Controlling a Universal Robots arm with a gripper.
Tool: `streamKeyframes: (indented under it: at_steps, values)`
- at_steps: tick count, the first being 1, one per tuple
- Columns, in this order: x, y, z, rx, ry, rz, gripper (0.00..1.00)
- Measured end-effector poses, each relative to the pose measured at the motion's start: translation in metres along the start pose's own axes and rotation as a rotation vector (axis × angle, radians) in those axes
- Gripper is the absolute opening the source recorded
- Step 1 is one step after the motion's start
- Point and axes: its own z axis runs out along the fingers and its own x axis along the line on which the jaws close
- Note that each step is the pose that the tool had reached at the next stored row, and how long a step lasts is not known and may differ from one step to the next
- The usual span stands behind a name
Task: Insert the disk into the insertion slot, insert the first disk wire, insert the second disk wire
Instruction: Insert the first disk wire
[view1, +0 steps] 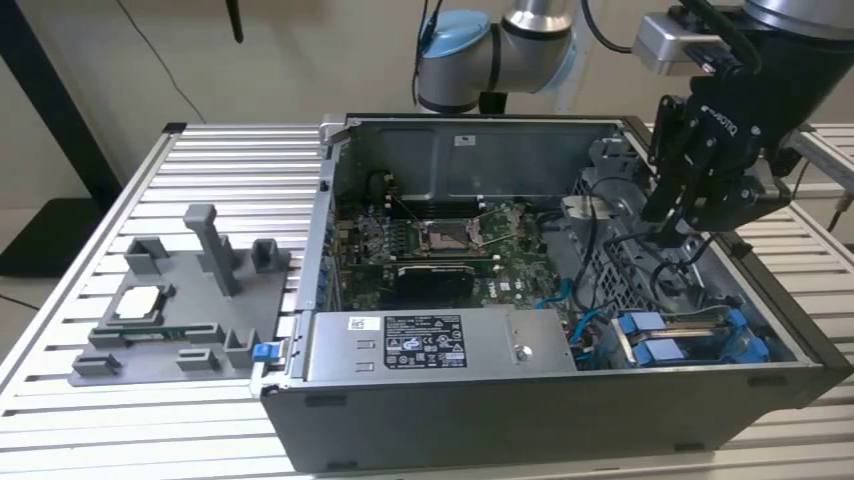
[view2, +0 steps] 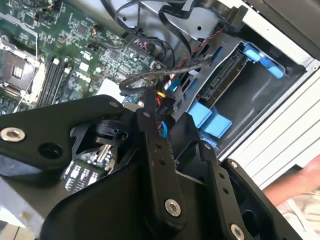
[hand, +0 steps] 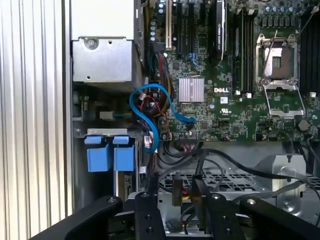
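First wrist view is showing the gripper (hand: 188, 184) with fingers (hand: 200, 192) open and empty over the drive cage (hand: 235, 180), the blue-framed disk (hand: 99, 157) sitting nearby.

case (view1: 534, 420): grey sheet metal | pincer (view1: 662, 228): matt black | tabs (hand: 110, 156): blue plastic

Illegible label (view1: 424, 344) on power-supply box (view1: 541, 335)

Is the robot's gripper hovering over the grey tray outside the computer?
No, in the exterior view the gripper hangs over the open computer case, well apart from the grey tray.
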Motion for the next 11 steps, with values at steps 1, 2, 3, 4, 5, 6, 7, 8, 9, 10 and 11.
streamKeyframes:
  at_steps: [1, 2, 3, 4, 5, 6, 7, 8, 9, 10, 11]
  values:
    - [0.0, 0.0, 0.0003, -0.0004, -0.014, 0.002, 1.0]
    - [0.0001, -0.0001, 0.0007, -0.0007, -0.0251, 0.004, 1.0]
    - [0.0001, -0.0001, 0.001, -0.0008, -0.0295, 0.006, 1.0]
    - [0.0001, -0.0002, 0.0012, -0.0008, -0.032, 0.008, 0.0]
    - [0.0002, -0.0002, 0.0014, -0.0007, -0.0332, 0.009, 0.0]
    - [0.0003, -0.0005, 0.0014, -0.0007, -0.0338, 0.01, 0.0]
    - [0.0004, -0.0007, 0.0015, -0.0007, -0.0344, 0.01, 0.0]
    - [0.0005, -0.0007, 0.0016, -0.0007, -0.0349, 0.011, 0.0]
    - [0.0006, -0.0009, 0.0017, -0.0006, -0.0351, 0.011, 0.0]
    - [0.0006, -0.001, 0.0017, -0.0007, -0.0352, 0.011, 0.0]
    - [0.0006, -0.0011, 0.0017, -0.0006, -0.0351, 0.011, 0.0]
